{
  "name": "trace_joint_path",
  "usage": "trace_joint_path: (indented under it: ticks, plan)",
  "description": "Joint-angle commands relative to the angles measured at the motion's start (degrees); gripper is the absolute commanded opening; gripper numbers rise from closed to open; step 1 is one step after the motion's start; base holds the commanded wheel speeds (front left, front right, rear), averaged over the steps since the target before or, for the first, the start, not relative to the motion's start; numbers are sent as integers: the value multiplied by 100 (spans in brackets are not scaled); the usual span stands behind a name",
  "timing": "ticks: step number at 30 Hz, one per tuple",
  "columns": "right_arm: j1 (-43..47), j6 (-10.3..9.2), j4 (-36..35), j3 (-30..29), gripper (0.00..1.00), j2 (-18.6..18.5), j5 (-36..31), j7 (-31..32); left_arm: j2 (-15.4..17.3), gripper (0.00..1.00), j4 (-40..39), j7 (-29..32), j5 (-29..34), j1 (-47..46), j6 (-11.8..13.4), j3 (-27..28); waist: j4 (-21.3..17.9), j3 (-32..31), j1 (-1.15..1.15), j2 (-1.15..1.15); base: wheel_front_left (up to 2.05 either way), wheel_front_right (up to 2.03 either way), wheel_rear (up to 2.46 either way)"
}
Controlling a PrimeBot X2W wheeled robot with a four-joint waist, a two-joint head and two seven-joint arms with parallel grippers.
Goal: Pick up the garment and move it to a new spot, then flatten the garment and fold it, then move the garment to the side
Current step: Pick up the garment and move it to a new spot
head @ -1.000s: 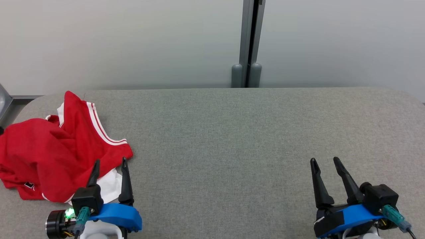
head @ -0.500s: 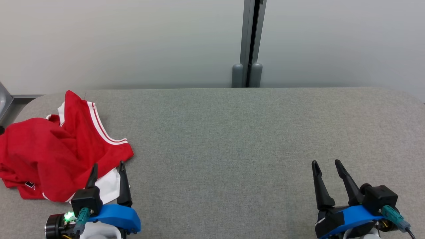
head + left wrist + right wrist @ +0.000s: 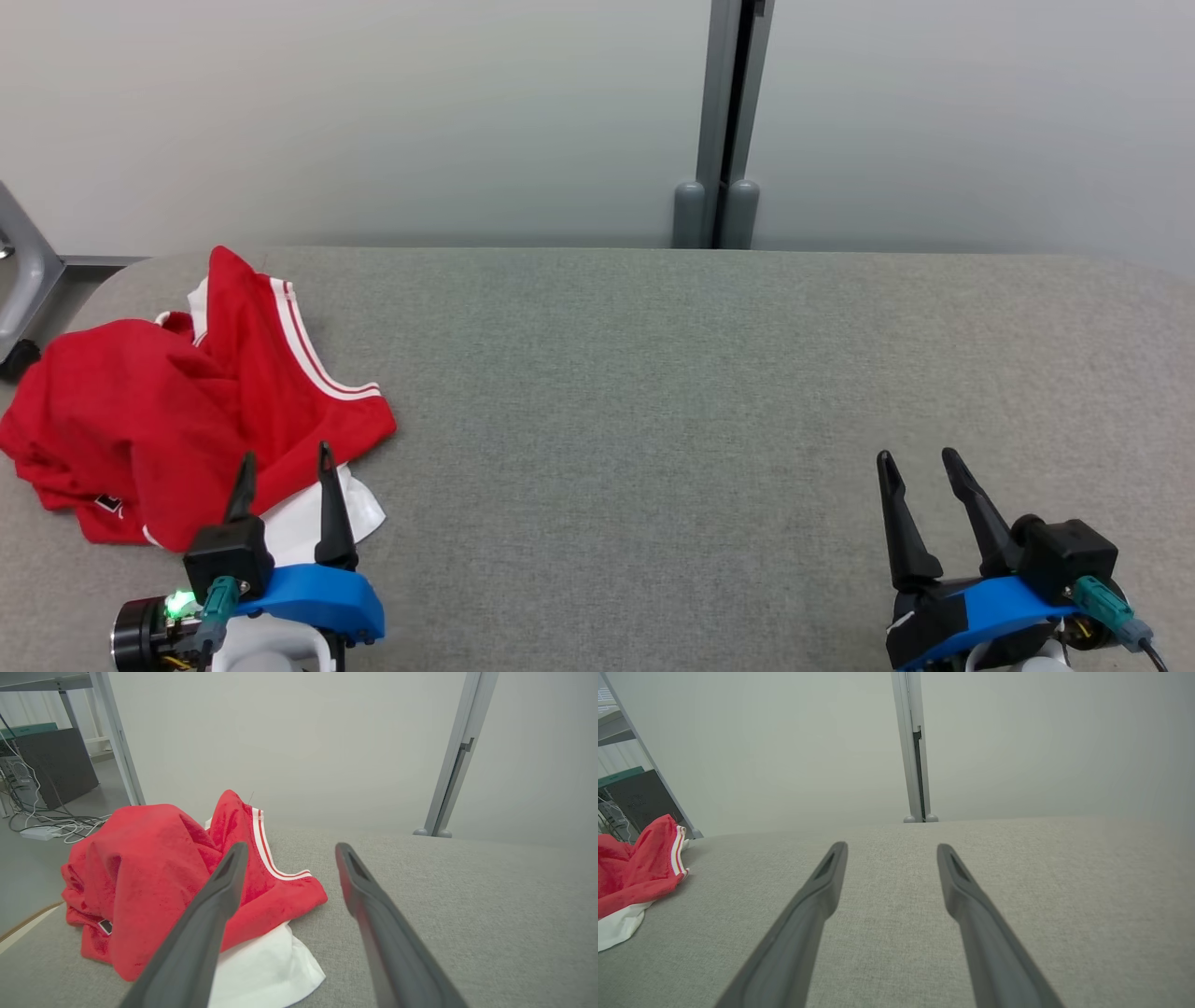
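Note:
A red garment [image 3: 168, 411] with white stripes and a white panel lies crumpled at the table's left end. It also appears in the left wrist view [image 3: 154, 877] and at the left edge of the right wrist view [image 3: 630, 877]. My left gripper [image 3: 283, 459] stands open at the lower left, its fingertips over the garment's near edge, nothing between them. In the left wrist view the left gripper [image 3: 289, 851] points past the garment's right corner. My right gripper [image 3: 918, 457] stands open at the lower right over bare table; the right gripper [image 3: 889, 849] is far from the garment.
The grey fabric-covered table [image 3: 653, 373] stretches wide between the two grippers. A pale wall with a grey vertical post [image 3: 724, 121] runs behind it. A metal frame leg [image 3: 23, 271] stands off the table's left end, with cables and a dark box [image 3: 51, 765] on the floor beyond.
The head camera has turned slightly left, shifting the whole picture right. The left gripper has drawn back a little toward the lower left relative to the garment. The right gripper stays put.

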Motion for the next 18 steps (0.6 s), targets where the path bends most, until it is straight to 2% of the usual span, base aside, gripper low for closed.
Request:
trace_joint_path:
  ticks: [1,18]
  plan:
    - [-36,15,-26,7,100,-36,-49,-29,37,100,-39,-17,4,-26,34,52,100,20,0,0,0,0,0]
    - [82,14,-78,43,100,-37,18,-27,163,100,-320,-16,13,110,62,88,1348,31,0,0,0,0,0]
